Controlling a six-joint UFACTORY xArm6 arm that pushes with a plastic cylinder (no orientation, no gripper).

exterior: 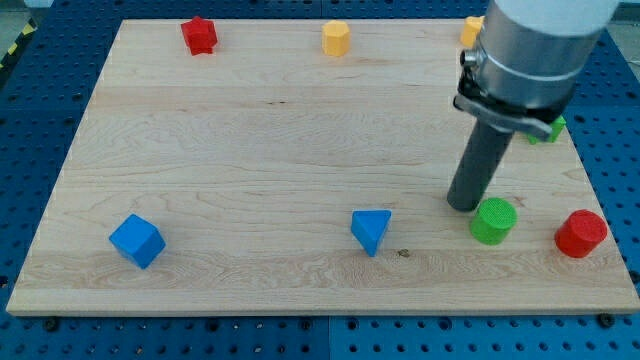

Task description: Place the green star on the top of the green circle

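Observation:
The green circle (494, 220) is a short green cylinder near the view's bottom right of the wooden board (250, 150). The green star (551, 129) shows only as a small green piece at the view's right edge, mostly hidden behind the arm's grey body. My tip (462, 205) rests on the board just left of the green circle, close to it or touching it. The green star lies up and to the right of my tip.
A red cylinder (581, 234) sits right of the green circle. A blue triangle (371, 230) and a blue cube (136, 241) lie along the bottom. A red star (199, 36), a yellow hexagon (336, 38) and a partly hidden orange block (471, 30) line the top.

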